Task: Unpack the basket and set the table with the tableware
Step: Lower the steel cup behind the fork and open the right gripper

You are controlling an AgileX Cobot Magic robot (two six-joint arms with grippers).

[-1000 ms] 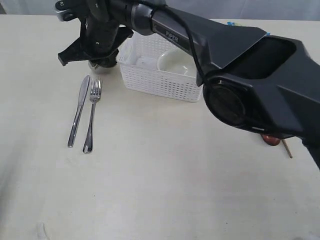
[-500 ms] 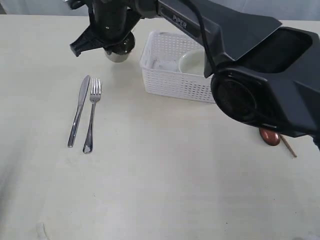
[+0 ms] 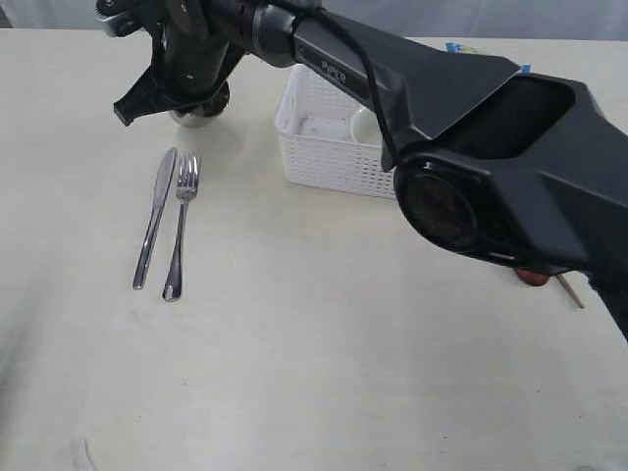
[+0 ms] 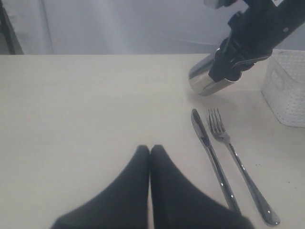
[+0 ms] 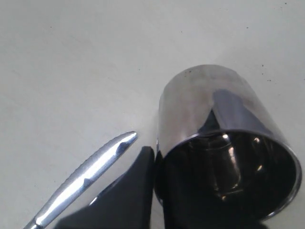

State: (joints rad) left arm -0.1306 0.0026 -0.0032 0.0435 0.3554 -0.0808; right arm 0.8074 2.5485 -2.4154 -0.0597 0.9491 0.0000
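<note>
Cup (image 3: 199, 116): half a second ago it had swung out toward the basket. Now it's back over the spot just beyond the tips of the cutlery. It's tilted, base low, mouth facing the right wrist camera. Whether the base touches the table (image 3: 324, 373), I cannot tell.
Basket (image 3: 334, 162): sits farther to the right of the cutlery than 1 second ago, with the white bowl (image 3: 365, 126) inside it.
Knife (image 3: 155, 221) and fork (image 3: 181, 231): side by side, parallel, and they have not budged.
Right tool (image 3: 196, 98): nearly closed, pinching the cup's wall at the rim. 1 finger is outside and the other seems to be inside.
Left tool (image 4: 150, 150): tips pressed together with nothing in them, hanging over bare table, well apart from the knife.
Step in hand: setting the cup down above the knife and fork, by my reading.
Doing it well: level the wrist first so the base meets the table flat. Come straight down, clear of the knife tip. Let go only once the base is seated, then lift straight up so the inner finger does not hook the rim.
Risk: a tilted release on this smooth top and the cup likely tips and rolls toward the fork.
</note>
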